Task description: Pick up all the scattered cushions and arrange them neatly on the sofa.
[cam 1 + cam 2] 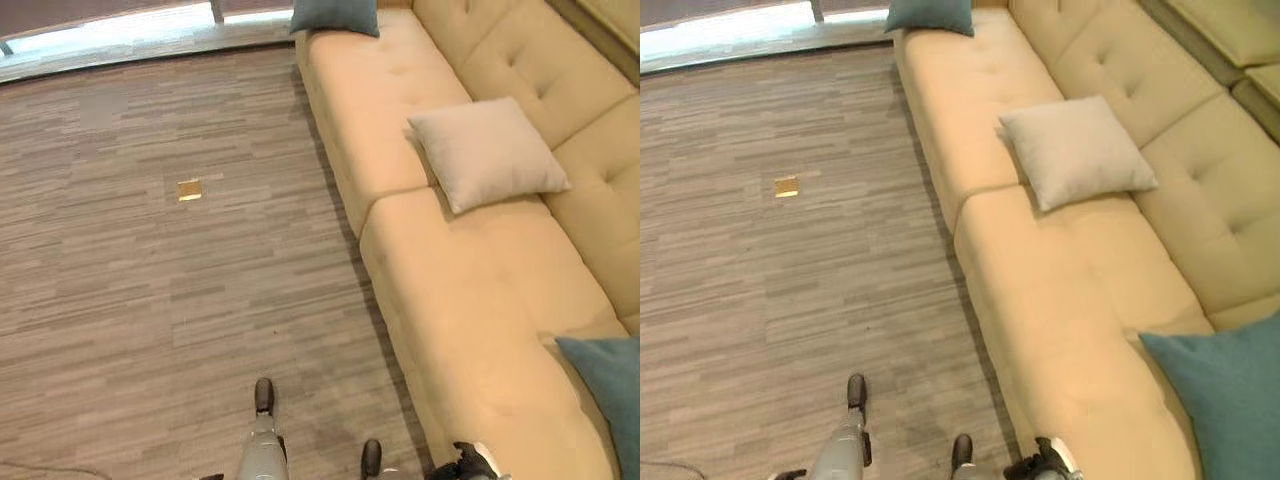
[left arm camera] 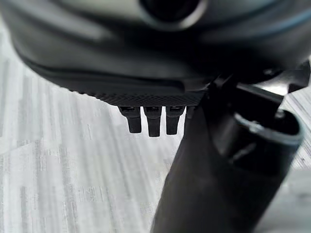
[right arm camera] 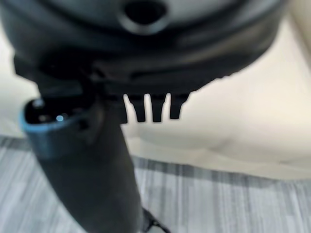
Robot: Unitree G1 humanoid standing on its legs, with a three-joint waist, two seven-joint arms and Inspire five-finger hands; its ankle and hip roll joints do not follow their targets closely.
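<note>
Down over the floor (image 1: pixel 150 300) and the long sofa (image 1: pixel 470 300) we look, and three cushions are on the seat. The beige cushion (image 1: pixel 487 152) lies tilted in the middle, its back edge just against the tufted backrest, one corner reaching over the seam between two seat sections. A teal cushion (image 1: pixel 336 15) sits at the far end, cut by the frame's top edge, so its full shape is hard to judge. A second teal cushion (image 1: pixel 1230 400) rests at the near end, cut off at the corner of the view. Spread out along the seat like this, they look placed rather than dropped, though the beige one sits askew.

On the floor there is just a small brass plate (image 1: pixel 189 189); no cushion lies on the stretch that's in view, and whatever sits nearer the robot or off to the sides is out of frame.

The left hand (image 2: pixel 150 119) hangs over bare floor, fingers straight and relaxed, holding nothing. The right hand (image 3: pixel 153 107) hangs by the sofa's front edge, fingers likewise straight and empty. My read: the job is near its end, or more cushions lie out of sight.
</note>
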